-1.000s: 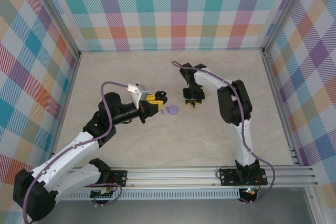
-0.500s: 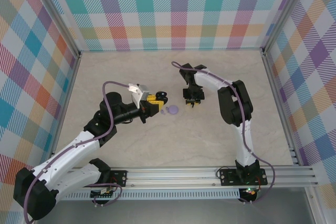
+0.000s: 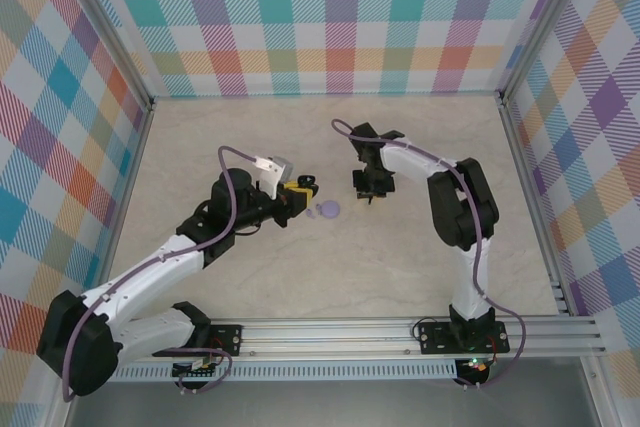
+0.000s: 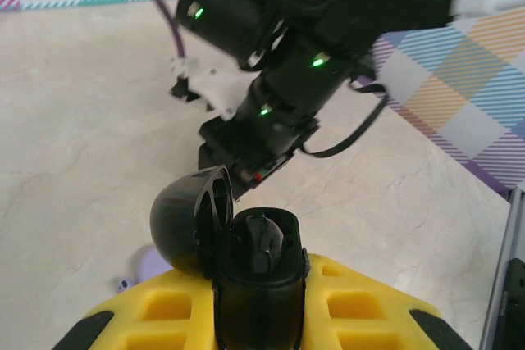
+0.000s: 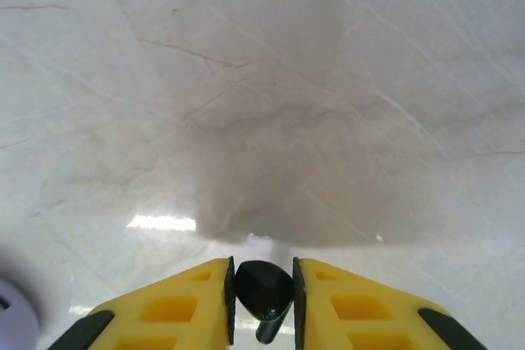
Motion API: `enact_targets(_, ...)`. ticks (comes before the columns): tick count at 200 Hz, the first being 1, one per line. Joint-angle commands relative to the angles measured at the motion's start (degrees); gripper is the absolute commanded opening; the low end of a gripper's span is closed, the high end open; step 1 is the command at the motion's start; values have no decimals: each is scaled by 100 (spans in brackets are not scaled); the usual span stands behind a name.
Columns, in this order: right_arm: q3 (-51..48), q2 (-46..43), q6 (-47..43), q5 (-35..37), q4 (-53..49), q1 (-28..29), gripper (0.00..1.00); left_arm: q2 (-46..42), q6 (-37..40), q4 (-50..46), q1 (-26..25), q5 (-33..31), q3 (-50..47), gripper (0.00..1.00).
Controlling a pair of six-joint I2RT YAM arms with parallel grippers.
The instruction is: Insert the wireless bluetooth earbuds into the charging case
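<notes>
My left gripper (image 3: 298, 192) (image 4: 261, 293) is shut on a small black charging case (image 4: 261, 305), held upright above the table. Its domed, hinged lid (image 4: 184, 219) (image 3: 309, 184) hangs open to the left. One black earbud (image 4: 262, 243) sits inside the case. A round lavender puck (image 3: 325, 210) (image 4: 148, 264) lies on the table just below and right of this gripper. My right gripper (image 3: 368, 187) (image 5: 262, 288) is shut on a second black earbud (image 5: 262, 283). It is pinched between the yellow fingers, stem pointing down, close above the table and right of the puck.
The right arm's dark wrist (image 4: 287, 79) with green lights faces the left gripper across a short gap. The lavender puck's edge (image 5: 10, 313) shows at the lower left of the right wrist view. Plaid walls (image 3: 340, 17) enclose the pale marble tabletop (image 3: 250, 137).
The left arm's elbow and cable have swung right and forward while its gripper keeps the case in place. The right gripper has tightened slightly on the earbud and stayed about where it was.
</notes>
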Motion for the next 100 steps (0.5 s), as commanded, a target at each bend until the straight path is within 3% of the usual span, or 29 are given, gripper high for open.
enact_targets(1,-283,-448,-164,-114,415,-5,26,168,-261,-77,53,-138,270,4)
enact_targets(100,-1365,-2093,-351,-1007,1690,-12,27,836,-712,210,198,-6,288,3)
